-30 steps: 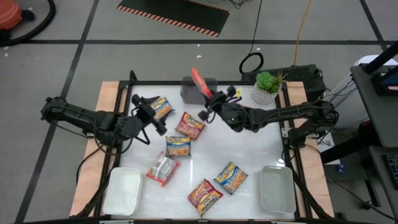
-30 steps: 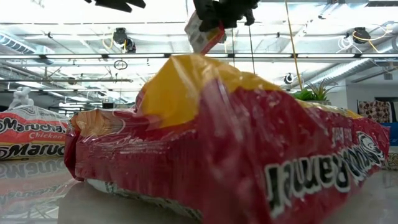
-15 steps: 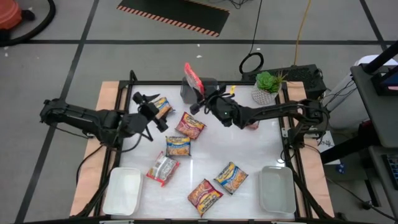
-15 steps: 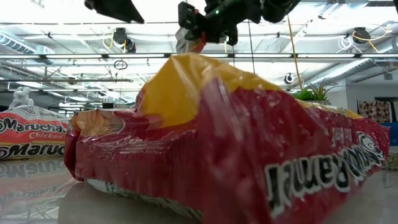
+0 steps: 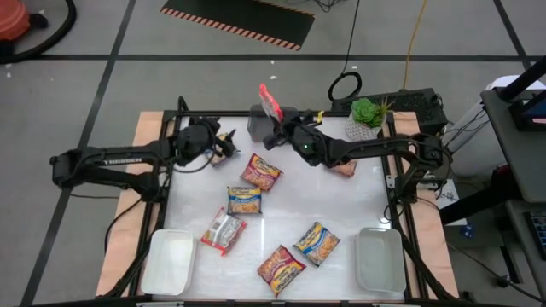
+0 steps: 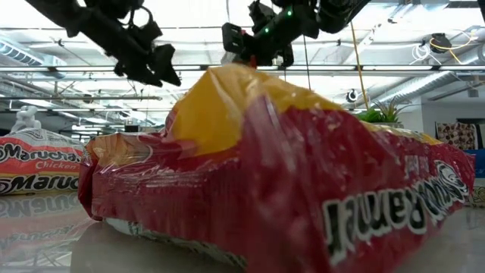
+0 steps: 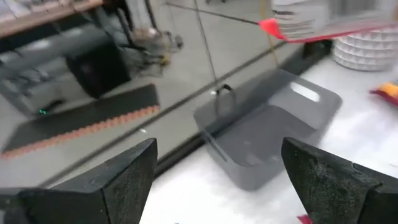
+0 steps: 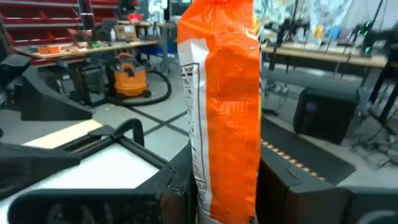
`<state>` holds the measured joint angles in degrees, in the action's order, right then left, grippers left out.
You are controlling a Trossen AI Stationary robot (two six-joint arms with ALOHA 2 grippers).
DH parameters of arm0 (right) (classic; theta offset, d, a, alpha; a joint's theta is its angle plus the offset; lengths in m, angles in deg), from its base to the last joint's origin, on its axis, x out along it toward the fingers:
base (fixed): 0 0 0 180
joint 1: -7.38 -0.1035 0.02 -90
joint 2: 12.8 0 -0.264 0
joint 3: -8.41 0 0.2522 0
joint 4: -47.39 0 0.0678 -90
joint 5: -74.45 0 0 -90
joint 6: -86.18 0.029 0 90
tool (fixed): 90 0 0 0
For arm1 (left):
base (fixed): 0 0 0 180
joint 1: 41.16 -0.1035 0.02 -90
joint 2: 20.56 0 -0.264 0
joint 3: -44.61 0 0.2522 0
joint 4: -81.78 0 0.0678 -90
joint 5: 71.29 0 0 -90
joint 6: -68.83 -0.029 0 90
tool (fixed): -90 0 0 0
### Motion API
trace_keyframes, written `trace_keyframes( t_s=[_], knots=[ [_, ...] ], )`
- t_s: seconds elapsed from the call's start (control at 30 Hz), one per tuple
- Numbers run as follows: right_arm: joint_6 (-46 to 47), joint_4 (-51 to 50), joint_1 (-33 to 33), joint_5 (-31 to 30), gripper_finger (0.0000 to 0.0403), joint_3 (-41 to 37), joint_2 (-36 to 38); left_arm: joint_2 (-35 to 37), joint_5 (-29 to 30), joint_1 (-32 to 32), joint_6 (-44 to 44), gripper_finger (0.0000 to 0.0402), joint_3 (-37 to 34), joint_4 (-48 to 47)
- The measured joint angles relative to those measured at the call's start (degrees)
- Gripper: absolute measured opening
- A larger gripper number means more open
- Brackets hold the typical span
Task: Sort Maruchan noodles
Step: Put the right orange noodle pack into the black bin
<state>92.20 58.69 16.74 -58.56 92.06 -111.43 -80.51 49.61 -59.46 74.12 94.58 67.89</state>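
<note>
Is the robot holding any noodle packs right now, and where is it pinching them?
The right hand pinches an orange noodle packet by its lower end, holding it upright above the grey bin. The left hand is open and empty.

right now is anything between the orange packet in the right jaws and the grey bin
Nothing visible. The right gripper holds the orange packet upright in the air right over the grey bin, with only open space between them.

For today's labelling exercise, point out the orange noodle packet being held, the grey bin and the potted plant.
orange noodle packet (image 8: 224, 106), right wrist view, its front face
grey bin (image 7: 267, 134), left wrist view, its floor
potted plant (image 5: 367, 111), high view, its leaves
</note>
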Motion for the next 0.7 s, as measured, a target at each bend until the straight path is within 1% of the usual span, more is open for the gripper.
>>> trace_keyframes(
  t_s=[0.07,0.2,0.33,0.4,0.57,0.7],
  knots=[
    [1.6,-2.1,0.7,1.1,0.0091,0.0,0.0,-0.9,-3.8,-1.3,-0.1,0.0346,-0.1,0.2],
    [3.6,-4.5,1.5,1.2,0.0091,0.0,0.0,-4.9,-6.9,-2.8,-0.4,0.0346,0.0,5.2],
    [5.6,-6.6,2.7,1.0,0.0091,0.0,0.0,-10.5,-12.3,-4.5,0.3,0.0346,0.0,13.6],
    [7.4,-8.4,3.3,1.0,0.0091,0.0,0.0,-13.4,-14.4,-5.0,0.6,0.0346,0.0,16.0],
    [13.3,-13.8,4.3,-0.1,0.0091,0.0,-0.6,-18.8,-14.5,-7.2,1.3,0.0346,0.0,19.0],
    [14.8,-14.9,5.0,-0.3,0.0091,0.0,-2.8,-20.6,-14.4,-9.0,3.8,0.0346,0.0,19.9]
  ],
)
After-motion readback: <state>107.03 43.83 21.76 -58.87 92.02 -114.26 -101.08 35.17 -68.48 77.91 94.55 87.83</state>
